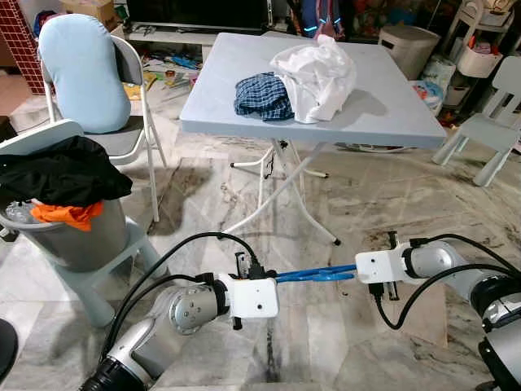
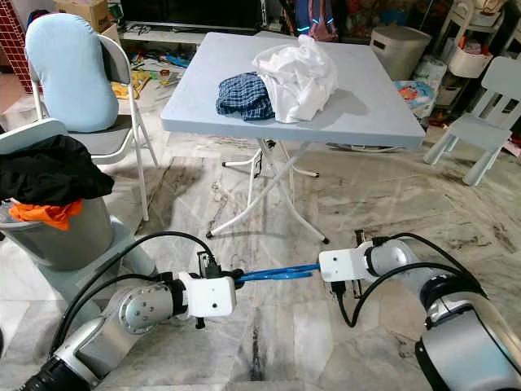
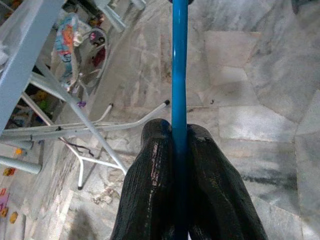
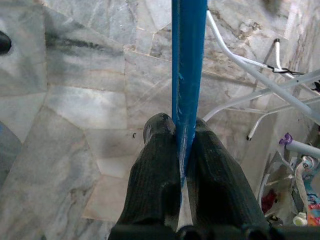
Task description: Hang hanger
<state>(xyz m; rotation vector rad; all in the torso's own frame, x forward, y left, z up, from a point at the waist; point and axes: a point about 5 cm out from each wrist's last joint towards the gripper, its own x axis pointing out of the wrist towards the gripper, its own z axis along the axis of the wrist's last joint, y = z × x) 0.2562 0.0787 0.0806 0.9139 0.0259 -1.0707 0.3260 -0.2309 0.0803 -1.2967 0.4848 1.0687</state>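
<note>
Marble floor (image 1: 342, 326) lies under both arms, and high above it the blue hanger (image 1: 316, 275) is stretched between them, its long axis going almost level from the left gripper (image 1: 281, 279) to the right gripper (image 1: 352, 270), so neither arm is nearer to it. Each wrist view shows two black fingers (image 3: 155, 195) pressed together on the blue bar, the left pair on one end and the right fingers (image 4: 159, 175) on the other end. Farther away stands the folding table (image 1: 391, 114) with a white cloth (image 1: 319, 75) and a checked cloth (image 1: 262, 96), and I see no rail for hanging near it.
</note>
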